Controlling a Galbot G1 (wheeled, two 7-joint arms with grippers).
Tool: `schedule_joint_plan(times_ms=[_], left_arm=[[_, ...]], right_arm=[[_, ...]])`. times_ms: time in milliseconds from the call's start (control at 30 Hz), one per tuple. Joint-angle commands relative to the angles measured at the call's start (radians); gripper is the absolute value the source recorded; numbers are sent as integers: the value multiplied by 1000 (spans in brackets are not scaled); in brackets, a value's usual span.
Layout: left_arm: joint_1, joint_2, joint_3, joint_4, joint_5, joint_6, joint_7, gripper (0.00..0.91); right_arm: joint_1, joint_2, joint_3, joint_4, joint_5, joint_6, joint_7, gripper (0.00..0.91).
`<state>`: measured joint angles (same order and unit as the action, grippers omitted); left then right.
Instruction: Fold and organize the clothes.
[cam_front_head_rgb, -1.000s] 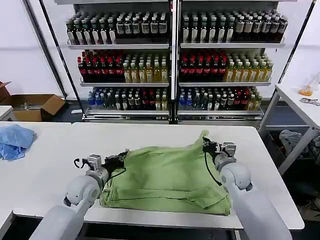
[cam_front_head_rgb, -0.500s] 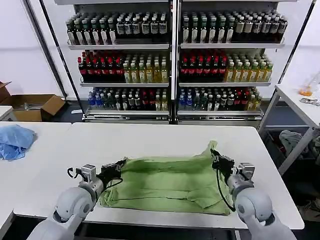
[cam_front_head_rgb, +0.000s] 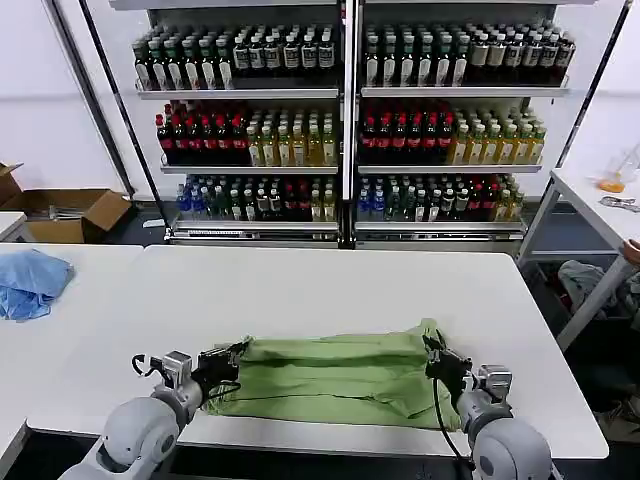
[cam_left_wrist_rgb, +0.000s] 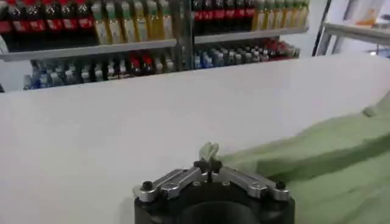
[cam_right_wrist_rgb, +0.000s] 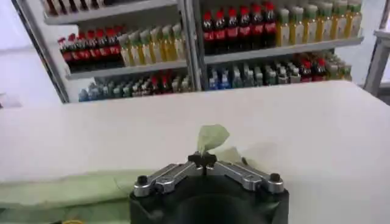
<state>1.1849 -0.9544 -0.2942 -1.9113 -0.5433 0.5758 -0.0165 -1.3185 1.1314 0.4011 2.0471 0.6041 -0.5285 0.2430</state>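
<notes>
Head view shows the green shirt (cam_front_head_rgb: 335, 378) folded into a long band near the white tabletop's (cam_front_head_rgb: 330, 285) front edge, each end pinched: left hand (cam_front_head_rgb: 232, 358) clamped on one corner, right hand (cam_front_head_rgb: 437, 357) on the other, both forearms low and reaching forward.

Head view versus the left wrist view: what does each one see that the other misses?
Head view alone: the whole folded shirt, the right tool pinching its right corner, a blue cloth, a cardboard box. Left wrist view alone: the fabric tuft clamped in the left tool, close up. Both: shirt, white table, bottle shelves.
</notes>
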Motion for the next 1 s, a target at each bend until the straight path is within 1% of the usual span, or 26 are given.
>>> schedule_joint_plan(times_ms=[33,233,367,467,667,800,933,967,1000], left_arm=[[22,-4,3,-7,100,-26,-21,907],[85,-39,-25,-59,132,-130,-144,907],[175,-83,-54,-128,177,-180,-228,907],[233,-132,-58,-135,236,-221,-273,907],[244,-223,-42,-53,311,-217,-328,907],[238,-263,-33,-23,336,-210,-338,907],[226,-285,-27,0,358,-204,-347,907],[224,-291,-25,7,358,-202,-347,856],[222,-294,-23,12,358,-200,-347,746]], right_arm=[[-35,14,-10,11,-51,-24,14,907],[-92,18,11,64,-71,5,2,907],[-136,28,27,93,-93,20,-1,907],[-161,38,36,104,-105,28,-2,907],[-183,47,35,107,-119,35,-1,907],[-187,48,33,107,-122,37,0,907],[-193,47,35,112,-122,39,2,907],[-196,46,36,113,-121,40,2,907],[-198,45,38,113,-121,41,2,907]])
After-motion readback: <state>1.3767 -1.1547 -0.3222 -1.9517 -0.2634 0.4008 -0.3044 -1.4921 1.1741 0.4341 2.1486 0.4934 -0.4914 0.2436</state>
